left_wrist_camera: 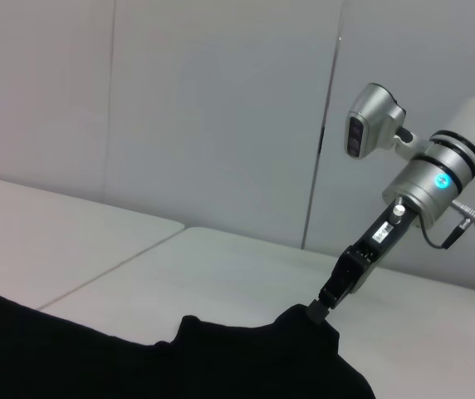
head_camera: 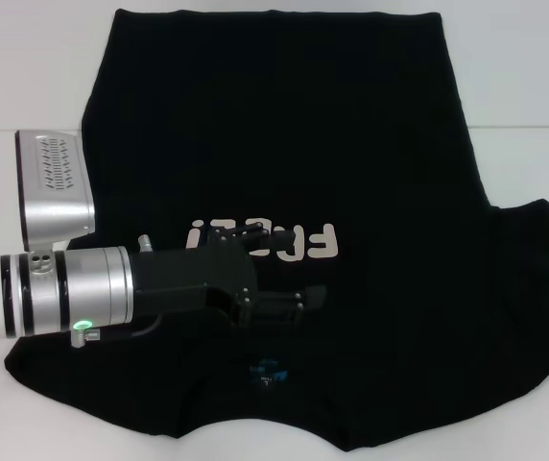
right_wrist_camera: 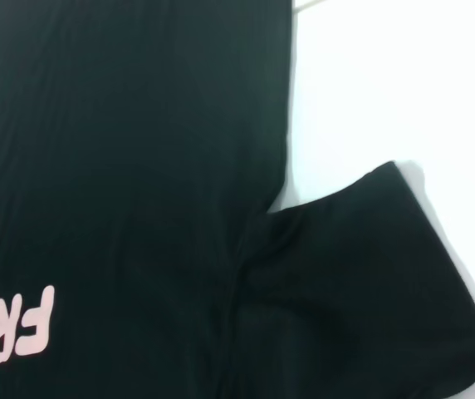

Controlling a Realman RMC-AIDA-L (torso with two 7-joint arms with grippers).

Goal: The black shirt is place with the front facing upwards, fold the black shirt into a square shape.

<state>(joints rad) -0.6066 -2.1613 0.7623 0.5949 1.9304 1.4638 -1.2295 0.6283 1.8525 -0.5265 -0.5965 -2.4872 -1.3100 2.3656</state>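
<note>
Table: flat white tabletop (head_camera: 524, 77), carrying everything; bare along the left and right edges in the head view.

Shirt: large soft black cotton T-shirt (head_camera: 284, 125), spread front up over the middle of the table. Hem along the far edge, collar toward the near edge, sleeves out toward the left and right edges. Mostly flat, with slight ripples near the collar.

Left arm: silver cylindrical left arm (head_camera: 73, 288) with a green light, reaching in from the table's left edge, level above the chest of the T-shirt.

Right sleeve: black short sleeve (right_wrist_camera: 370, 274), lying toward the right edge of the table, rumpled where it joins the body. Outer edge drawn up into a small peak in the left wrist view.

Left gripper: black left gripper (head_camera: 298, 303), over the chest, between the lettering and the collar, pointing toward the right edge. Grip state impossible to tell; contact with the cloth also unclear.

Right gripper: slim black right gripper (left_wrist_camera: 319, 309) on a silver wrist with a blue light, slanting down to the sleeve peak, pinched closed on the black cloth there. Seen only in the left wrist view.

Lettering: pale beige "FREE!" lettering (head_camera: 284, 240) across the chest, upside down in the head view, partly hidden behind the left gripper.

Neck label: small teal neck label (head_camera: 268, 370) inside the collar, near the table's near edge.
</note>
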